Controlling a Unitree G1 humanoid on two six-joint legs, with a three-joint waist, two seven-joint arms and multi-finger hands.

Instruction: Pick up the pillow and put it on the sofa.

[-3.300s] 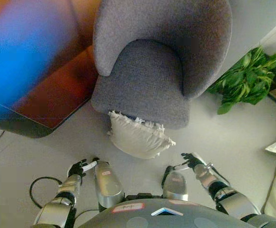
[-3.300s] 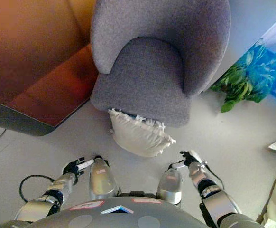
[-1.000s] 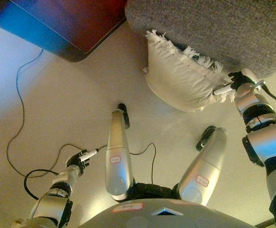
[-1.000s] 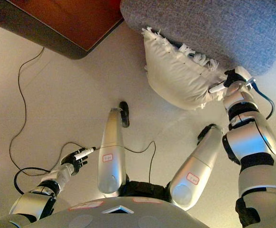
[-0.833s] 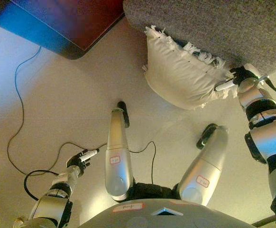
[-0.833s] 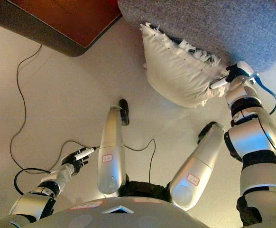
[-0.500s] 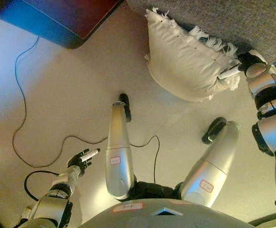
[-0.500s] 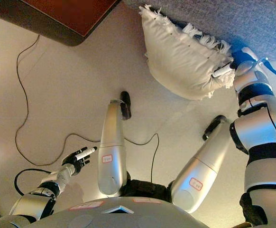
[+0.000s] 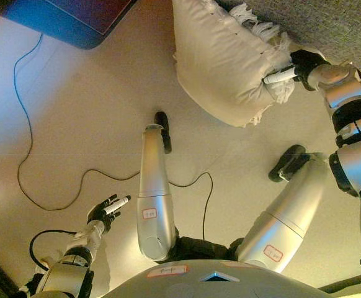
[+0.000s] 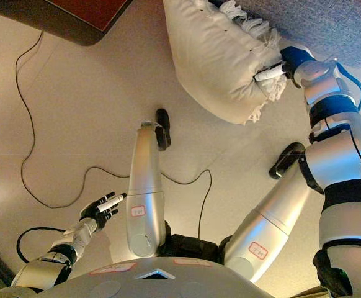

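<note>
A cream pillow (image 9: 221, 59) with a fringed edge leans against the front of the grey sofa chair (image 9: 335, 25) at the top of the view. Its lower side hangs over the pale floor. My right hand (image 9: 295, 65) is at the pillow's right corner, fingers curled into the bunched cloth and a white-tipped finger lying across it. Far from the pillow, my left hand (image 9: 105, 211) hovers low at the lower left over the floor, fingers straight and holding nothing.
The corner of a dark red-brown piece of furniture (image 9: 75, 18) fills the top left. Only the sofa chair's front edge shows, along the top right. Pale floor (image 9: 75, 124) lies between the red-brown furniture and the pillow.
The view has shifted and closed in on the pillow. My right hand has taken the pillow's right corner and drawn it left, so the pillow stands steeper. The left hand has also moved.
</note>
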